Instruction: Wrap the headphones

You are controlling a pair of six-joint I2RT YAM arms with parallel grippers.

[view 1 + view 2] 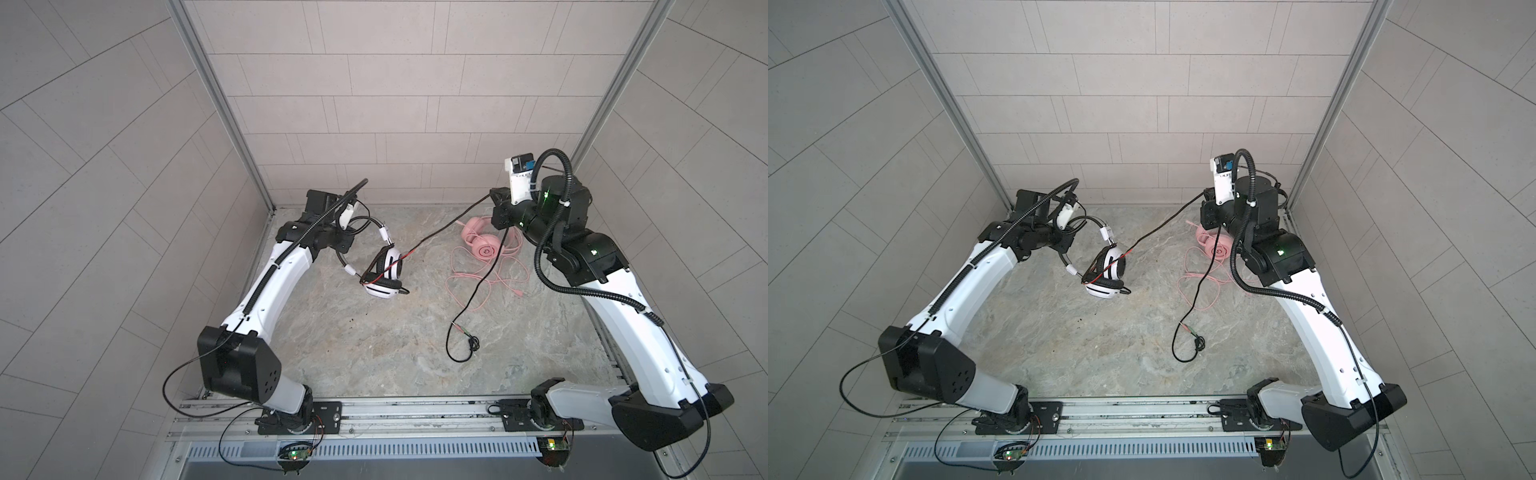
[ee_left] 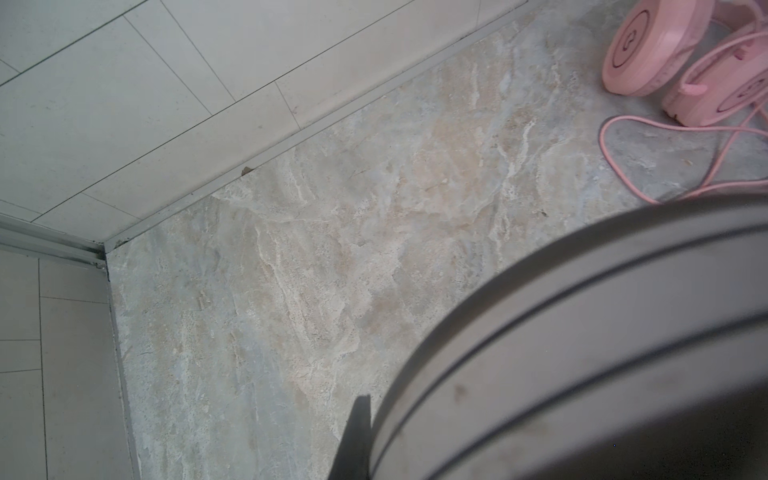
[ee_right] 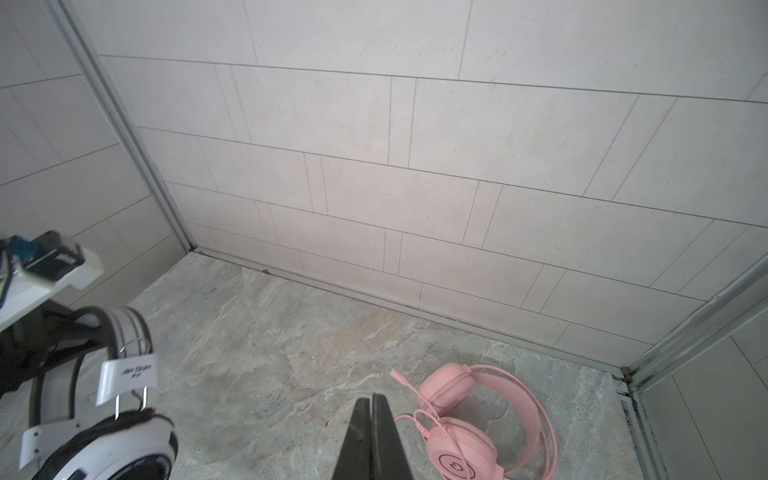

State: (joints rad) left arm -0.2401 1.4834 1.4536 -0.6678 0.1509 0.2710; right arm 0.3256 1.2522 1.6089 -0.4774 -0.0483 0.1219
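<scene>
Pale tiled walls (image 1: 415, 104) box in a marbled grey stone worktop (image 1: 374, 353), and no box, tray or other container is anywhere in view. Both sets lie or hang out in the open.

On the left, the white-and-black over-ear headset (image 1: 386, 270) with a broad headband hangs from the left claw (image 1: 345, 243), which is clamped on the band. Its ear cups sit low over the worktop, and whether the lower cup touches the stone cannot be told.

Its long black cable (image 1: 449, 222) runs taut across the middle up to the right claw (image 3: 372, 403). The jaws there are pressed together, and in both top views the line appears pinched in them. From there the rest drops slack to the worktop and ends in small plugs (image 1: 463, 330).

Beneath the right arm, the all-pink over-ear headset (image 1: 484, 245) rests on the stone, untouched, with its pink cable (image 1: 461, 282) sprawled in loose loops beside it.

The step in hand looks like the first wind of the black cable, stretched and ready. Next, the right arm likely has to carry the line around the cups or band while the left holds the set steady and keeps tension. The slack tail could snag the pink loops.
</scene>
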